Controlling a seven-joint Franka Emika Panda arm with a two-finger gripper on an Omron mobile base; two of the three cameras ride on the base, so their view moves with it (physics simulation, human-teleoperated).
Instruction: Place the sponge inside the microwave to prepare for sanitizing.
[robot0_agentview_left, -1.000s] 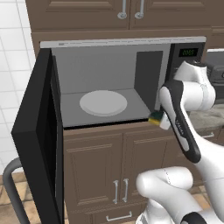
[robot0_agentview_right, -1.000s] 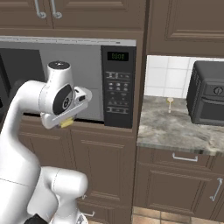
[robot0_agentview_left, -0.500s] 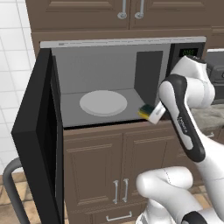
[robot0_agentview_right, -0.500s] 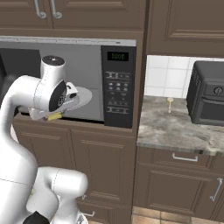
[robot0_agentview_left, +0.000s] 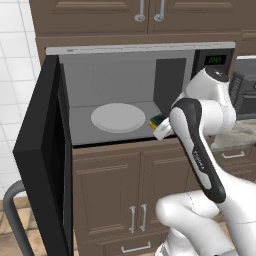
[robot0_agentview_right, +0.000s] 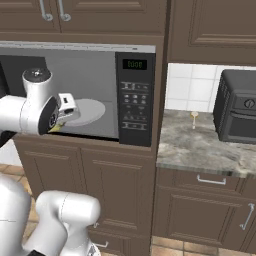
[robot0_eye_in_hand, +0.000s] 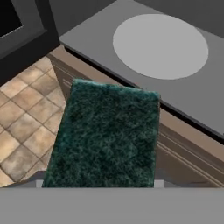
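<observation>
Dark toaster oven (robot0_agentview_right: 239, 114) on marble counter (robot0_agentview_right: 200, 150), brown cabinets (robot0_agentview_left: 112, 200)

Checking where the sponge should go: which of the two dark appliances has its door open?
The large black built-in microwave with the white round turntable; its door swings wide left. The smaller dark countertop oven is shut.
</observation>
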